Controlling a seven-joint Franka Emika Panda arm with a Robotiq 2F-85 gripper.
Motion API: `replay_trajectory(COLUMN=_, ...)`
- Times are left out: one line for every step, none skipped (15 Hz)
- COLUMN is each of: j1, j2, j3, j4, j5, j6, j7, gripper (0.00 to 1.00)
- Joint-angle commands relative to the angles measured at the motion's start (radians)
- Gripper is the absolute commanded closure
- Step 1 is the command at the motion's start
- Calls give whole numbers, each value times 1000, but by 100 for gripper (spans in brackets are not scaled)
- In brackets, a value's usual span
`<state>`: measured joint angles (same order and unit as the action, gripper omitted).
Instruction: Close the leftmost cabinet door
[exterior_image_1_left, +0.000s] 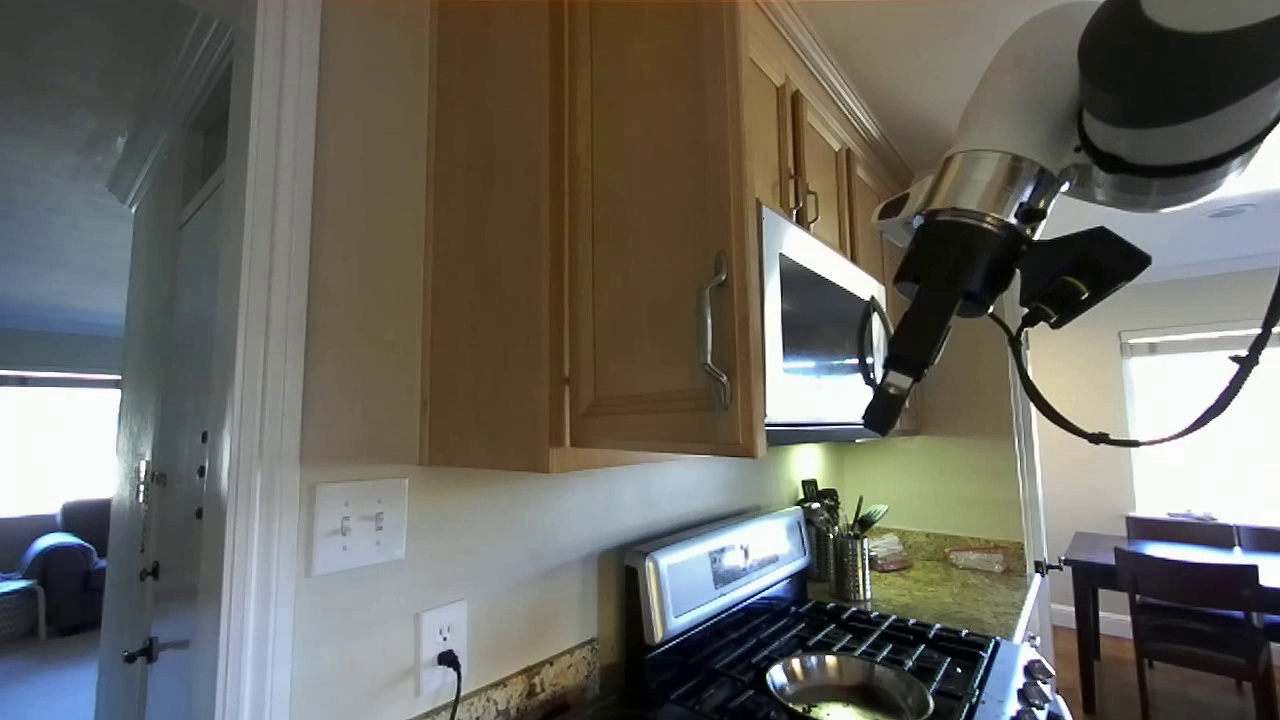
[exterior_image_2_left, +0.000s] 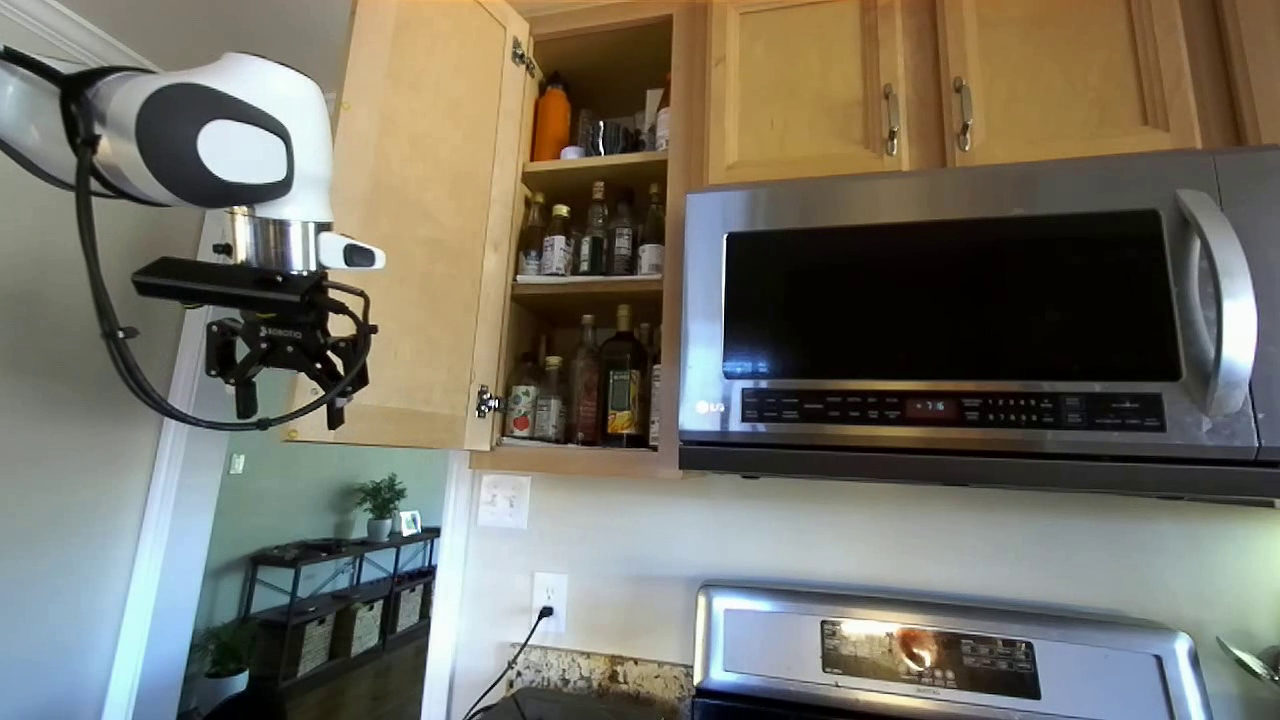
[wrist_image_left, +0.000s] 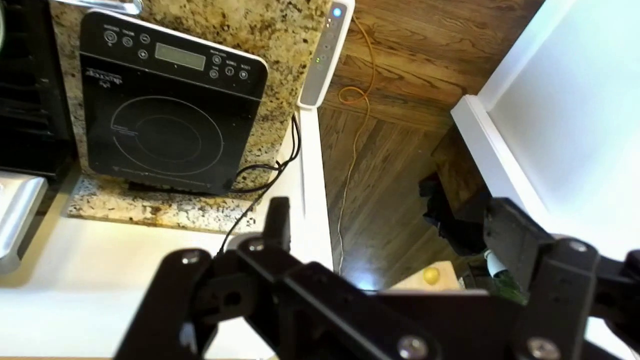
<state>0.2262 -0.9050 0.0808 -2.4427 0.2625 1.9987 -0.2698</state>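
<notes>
The leftmost cabinet door, tall light-tan wood, stands swung open. Its outer face (exterior_image_1_left: 650, 220) with the silver bar handle (exterior_image_1_left: 712, 330) shows in an exterior view. Its inner face (exterior_image_2_left: 420, 200) shows in an exterior view, hinged beside the open shelves. My gripper (exterior_image_2_left: 290, 405) hangs fingers-down on the inner side, near the door's free lower corner, with a gap to the door in an exterior view (exterior_image_1_left: 885, 400). In the wrist view my gripper (wrist_image_left: 392, 220) is open and empty; the door's corner (wrist_image_left: 410, 284) with a yellow round bumper shows beyond and between the fingers.
Bottles (exterior_image_2_left: 590, 380) stand on the open cabinet's shelves. The microwave (exterior_image_2_left: 950, 300) sits right of that cabinet, under shorter doors (exterior_image_2_left: 810, 90). Below are the stove (exterior_image_1_left: 800, 640) with a pan (exterior_image_1_left: 850, 685) and a black cooktop (wrist_image_left: 170, 135). A cable loops along the arm.
</notes>
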Motion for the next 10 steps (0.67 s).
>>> replay_trajectory(j1=56, j2=-15, j3=-6, j4=-14, j5=53, j6=68, j7=8, gripper=0)
replay_trajectory(j1=65, j2=-14, j3=-4, j4=-14, j5=63, j6=80, j7=6, gripper=0)
replay_trajectory(j1=77, j2=-5, j3=-3, j4=-9, j5=71, j6=88, j7=-1, gripper=0)
replay_trajectory(j1=88, j2=-3, j3=-5, j4=-7, j5=76, j6=91, j7=-6, gripper=0)
replay_trajectory(j1=100, j2=-5, j3=-7, j4=-5, j5=82, j6=90, j7=-12, gripper=0)
replay_trajectory(j1=107, j2=-4, j3=-7, j4=-4, j5=85, j6=92, j7=-15, gripper=0)
replay_trajectory(j1=113, j2=-1, j3=-7, j4=-4, j5=83, j6=102, j7=-24, gripper=0)
replay_trajectory(j1=118, j2=-2, j3=-8, j4=-4, j5=81, j6=106, j7=-28, gripper=0)
replay_trajectory(j1=118, j2=5, j3=-6, j4=-7, j5=75, j6=141, j7=-39, gripper=0)
replay_trajectory(j1=120, j2=10, j3=-5, j4=-8, j5=71, j6=162, j7=-48, gripper=0)
